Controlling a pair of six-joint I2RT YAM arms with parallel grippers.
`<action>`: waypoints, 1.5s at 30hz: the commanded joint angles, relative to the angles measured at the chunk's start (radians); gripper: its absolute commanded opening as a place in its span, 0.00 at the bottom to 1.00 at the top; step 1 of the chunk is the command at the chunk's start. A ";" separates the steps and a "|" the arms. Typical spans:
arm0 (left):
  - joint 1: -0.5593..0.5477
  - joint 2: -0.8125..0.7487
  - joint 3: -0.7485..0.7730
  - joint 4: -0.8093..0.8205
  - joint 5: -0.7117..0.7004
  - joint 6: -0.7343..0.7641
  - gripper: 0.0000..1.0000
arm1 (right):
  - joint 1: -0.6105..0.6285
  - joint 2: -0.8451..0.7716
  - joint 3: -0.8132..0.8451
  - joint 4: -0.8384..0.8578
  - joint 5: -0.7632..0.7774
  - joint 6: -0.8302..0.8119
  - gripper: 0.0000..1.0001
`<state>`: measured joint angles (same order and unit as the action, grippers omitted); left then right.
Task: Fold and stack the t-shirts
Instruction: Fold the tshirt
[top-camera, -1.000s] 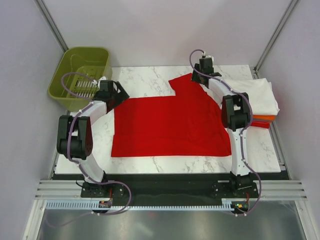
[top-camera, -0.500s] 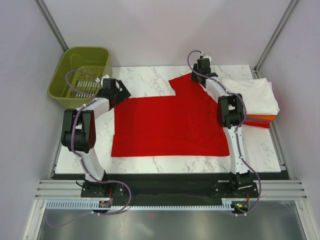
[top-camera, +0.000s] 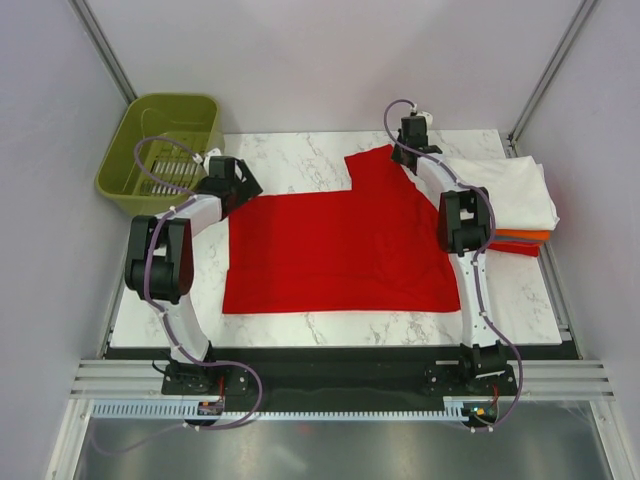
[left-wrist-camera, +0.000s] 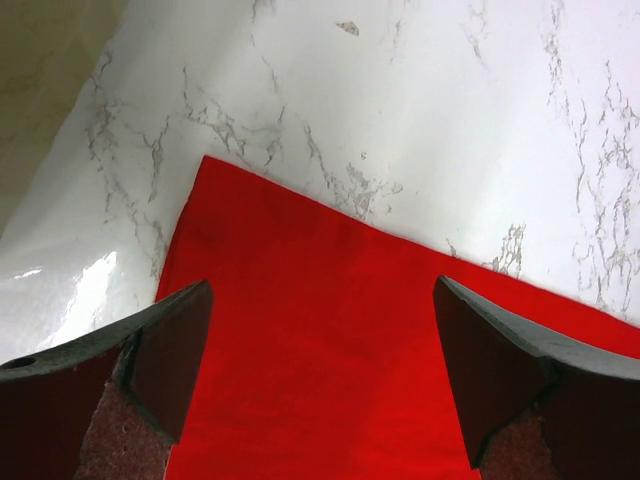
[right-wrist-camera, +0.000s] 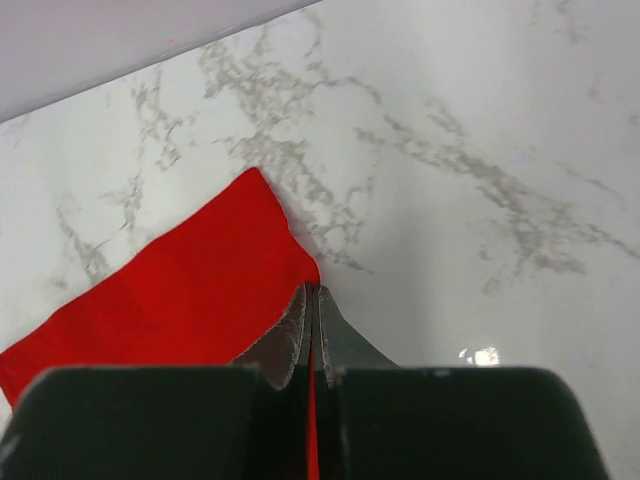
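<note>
A bright red t-shirt lies spread flat on the marble table. My left gripper hovers open over the shirt's far left corner. In the left wrist view the red cloth shows between its wide-apart fingers, with nothing gripped. My right gripper is at the far right sleeve, shut on the sleeve's edge. In the right wrist view the red sleeve is pinched in that gripper. Folded t-shirts sit stacked at the right, a white one over an orange one.
An olive-green plastic basket stands off the table's far left corner. The booth's walls close in the table on the far, left and right sides. Bare marble shows along the far edge and in front of the red shirt.
My right gripper has shut on the sleeve's edge, and the sleeve tip has shifted slightly right. The left arm has edged forward over the shirt's corner, jaws still open.
</note>
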<state>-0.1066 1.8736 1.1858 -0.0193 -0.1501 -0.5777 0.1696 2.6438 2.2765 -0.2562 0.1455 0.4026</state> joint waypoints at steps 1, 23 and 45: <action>-0.005 0.036 0.060 0.039 -0.040 0.055 0.98 | -0.042 -0.021 -0.014 -0.032 0.109 0.036 0.00; -0.027 0.271 0.380 -0.149 -0.190 0.038 0.75 | -0.062 -0.057 -0.075 0.012 0.046 0.050 0.00; -0.028 0.446 0.647 -0.472 -0.138 -0.050 0.60 | -0.078 -0.154 -0.224 0.106 -0.018 0.091 0.00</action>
<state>-0.1326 2.2959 1.8053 -0.4072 -0.2962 -0.5789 0.0959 2.5435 2.0769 -0.1520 0.1467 0.4839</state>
